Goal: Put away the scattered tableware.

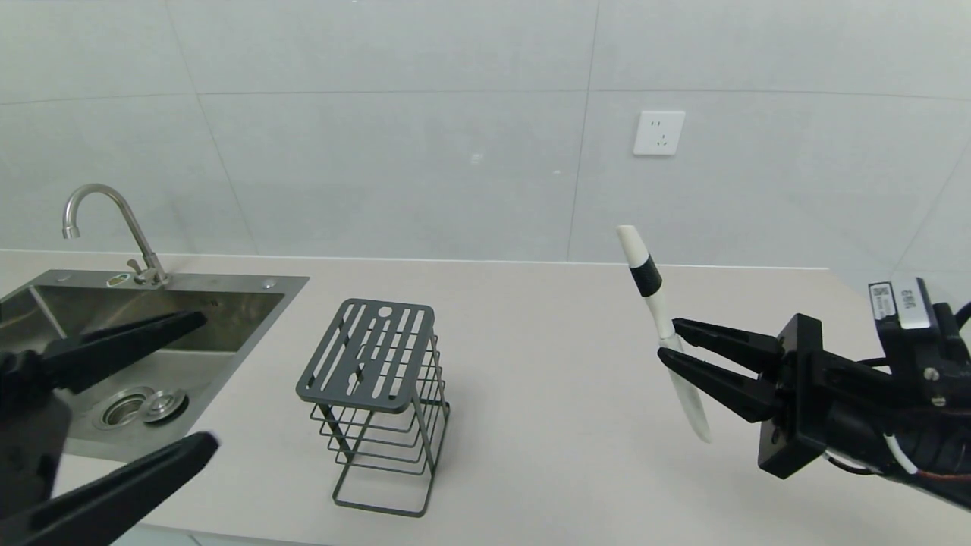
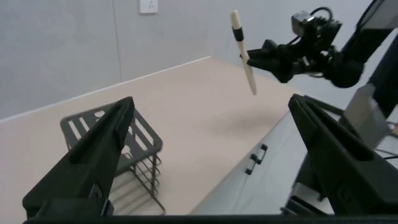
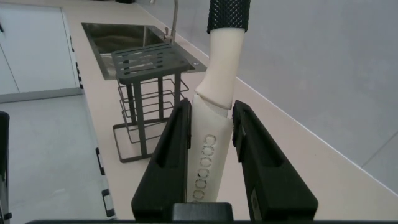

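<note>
A white knife (image 1: 662, 326) with a black band on its handle hangs in the air over the right part of the counter, handle up and blade down. My right gripper (image 1: 670, 345) is shut on it where blade meets handle; the fingers (image 3: 177, 134) press both sides of the knife (image 3: 214, 112). A dark grey wire rack (image 1: 375, 394) with a slotted top stands mid-counter, well left of the knife. My left gripper (image 1: 201, 379) is open over the counter's front left, by the sink, with nothing between its fingers (image 2: 93, 155). The knife (image 2: 242, 50) and rack (image 2: 118, 146) also appear in the left wrist view.
A steel sink (image 1: 45, 303) with a curved faucet (image 1: 114, 227) sits at the left of the beige counter (image 1: 546, 425). A tiled wall with a white socket (image 1: 658, 133) runs behind. Bare counter lies between the rack and the knife.
</note>
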Controlling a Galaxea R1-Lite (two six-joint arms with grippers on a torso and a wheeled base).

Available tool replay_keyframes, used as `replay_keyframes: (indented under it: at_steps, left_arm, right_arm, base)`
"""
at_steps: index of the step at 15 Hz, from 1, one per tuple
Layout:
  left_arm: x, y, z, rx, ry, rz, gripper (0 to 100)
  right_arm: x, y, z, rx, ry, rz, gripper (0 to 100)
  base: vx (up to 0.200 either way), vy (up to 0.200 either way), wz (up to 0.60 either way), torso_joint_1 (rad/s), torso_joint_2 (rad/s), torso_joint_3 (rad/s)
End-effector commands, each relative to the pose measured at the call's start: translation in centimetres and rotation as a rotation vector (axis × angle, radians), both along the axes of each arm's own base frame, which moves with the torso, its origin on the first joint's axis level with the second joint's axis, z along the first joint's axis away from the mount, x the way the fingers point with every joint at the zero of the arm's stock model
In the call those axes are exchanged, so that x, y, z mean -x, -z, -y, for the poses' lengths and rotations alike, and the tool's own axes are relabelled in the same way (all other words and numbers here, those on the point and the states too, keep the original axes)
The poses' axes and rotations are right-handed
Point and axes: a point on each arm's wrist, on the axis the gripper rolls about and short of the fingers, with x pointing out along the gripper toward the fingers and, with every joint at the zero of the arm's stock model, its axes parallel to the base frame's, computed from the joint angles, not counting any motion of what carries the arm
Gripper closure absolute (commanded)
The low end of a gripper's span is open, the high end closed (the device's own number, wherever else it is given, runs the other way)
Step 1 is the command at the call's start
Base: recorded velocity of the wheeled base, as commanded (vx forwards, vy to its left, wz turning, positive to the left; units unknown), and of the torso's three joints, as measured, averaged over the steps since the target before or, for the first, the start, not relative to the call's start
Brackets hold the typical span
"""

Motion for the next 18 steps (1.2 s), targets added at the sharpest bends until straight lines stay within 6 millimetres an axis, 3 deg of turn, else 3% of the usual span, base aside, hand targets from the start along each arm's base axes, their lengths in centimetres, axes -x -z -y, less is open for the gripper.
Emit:
replay_keyframes:
  at_steps: [1, 6, 8, 13, 18]
  left_arm:
    - [-5.2, 1.6, 4.5, -0.070, 0.118, -0.033, 0]
    - [-6.5, 0.4, 5.4, -0.051, 0.124, -0.002, 0]
    - [-7.0, -0.3, 6.8, -0.016, 0.176, -0.037, 0]
    - [-7.7, 1.8, 12.0, 0.053, 0.360, -0.218, 0]
    - [-9.0, 3.8, 15.1, 0.081, 0.376, -0.187, 0]
  right_arm:
    - [0.0, 0.0, 0.0, 0.001, -0.001, -0.001, 100]
    - [0.2, 0.1, -0.5, 0.002, -0.024, -0.004, 100]
    - [0.9, 0.2, -1.3, 0.005, -0.076, -0.009, 100]
    - [1.0, 0.5, -1.7, -0.001, -0.094, -0.043, 100]
    - [0.4, 0.8, -2.0, -0.011, -0.087, -0.035, 100]
  base:
    - [0.000, 0.000, 0.00, 0.000, 0.00, 0.000]
    - [0.000, 0.000, 0.00, 0.000, 0.00, 0.000]
    - [0.000, 0.000, 0.00, 0.000, 0.00, 0.000]
    - [0.000, 0.000, 0.00, 0.000, 0.00, 0.000]
    - [0.000, 0.000, 0.00, 0.000, 0.00, 0.000]
